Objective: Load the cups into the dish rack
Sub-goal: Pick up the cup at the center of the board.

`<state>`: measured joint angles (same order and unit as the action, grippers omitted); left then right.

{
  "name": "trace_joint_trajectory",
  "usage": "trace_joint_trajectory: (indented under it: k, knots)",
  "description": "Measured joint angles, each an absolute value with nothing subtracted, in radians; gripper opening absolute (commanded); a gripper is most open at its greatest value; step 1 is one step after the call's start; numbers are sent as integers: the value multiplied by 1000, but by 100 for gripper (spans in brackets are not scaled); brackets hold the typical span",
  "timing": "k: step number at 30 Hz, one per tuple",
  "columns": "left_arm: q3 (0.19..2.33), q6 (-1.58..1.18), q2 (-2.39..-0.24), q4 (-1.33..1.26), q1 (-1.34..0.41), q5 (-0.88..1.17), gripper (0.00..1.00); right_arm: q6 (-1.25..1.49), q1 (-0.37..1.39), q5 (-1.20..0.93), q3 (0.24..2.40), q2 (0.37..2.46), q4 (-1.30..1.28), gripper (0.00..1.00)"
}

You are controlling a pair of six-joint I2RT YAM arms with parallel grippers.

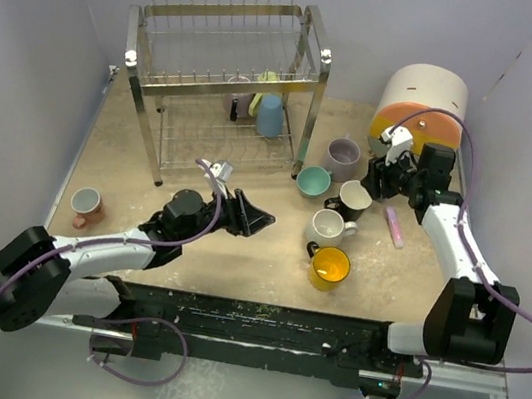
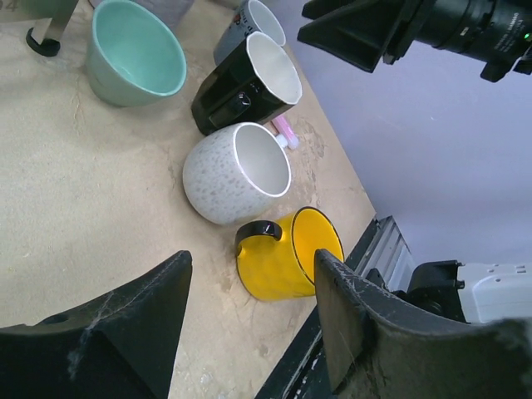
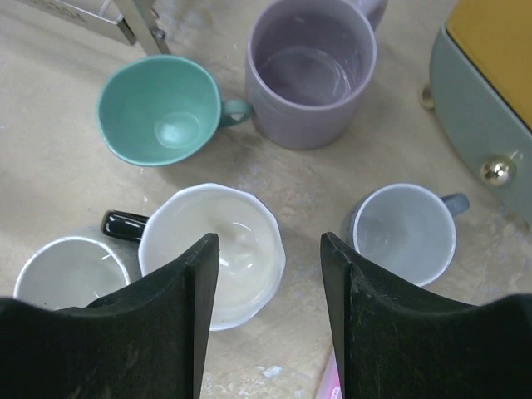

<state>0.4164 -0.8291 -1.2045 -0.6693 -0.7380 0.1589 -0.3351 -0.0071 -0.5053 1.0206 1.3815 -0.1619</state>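
Note:
The chrome dish rack point(image 1: 224, 82) stands at the back left, with a blue cup point(image 1: 270, 116) and two other cups on its lower tier. On the table are a lilac cup point(image 1: 342, 156), teal cup point(image 1: 313, 181), black cup point(image 1: 352, 200), speckled white cup point(image 1: 327, 228), yellow cup point(image 1: 328, 267) and a pink cup point(image 1: 87, 202) far left. My left gripper point(image 2: 253, 274) is open and empty, high over the open table, left of the white and yellow cups point(image 2: 278, 266). My right gripper point(image 3: 270, 249) is open above the gap between the black cup point(image 3: 220, 249) and a grey-blue cup point(image 3: 403, 233).
The round white-orange drawer unit point(image 1: 420, 108) stands at the back right, close behind my right gripper. A small pink bar point(image 1: 394, 226) lies right of the cups. The black base rail point(image 1: 257, 320) runs along the near edge.

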Motion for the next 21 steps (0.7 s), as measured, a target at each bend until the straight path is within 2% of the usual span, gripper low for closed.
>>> trace_joint_trajectory:
  k: [4, 11, 21]
  knots:
    - [412, -828, -1179, -660, -740, 141, 64, -329, -7, -461, 1037, 1432, -187, 49]
    - [411, -828, -1167, -654, -740, 127, 64, -342, -7, -426, 1075, 1526, -230, 48]
    - [410, -828, -1166, -639, -740, 125, 64, -335, -6, -378, 1091, 1607, -235, 28]
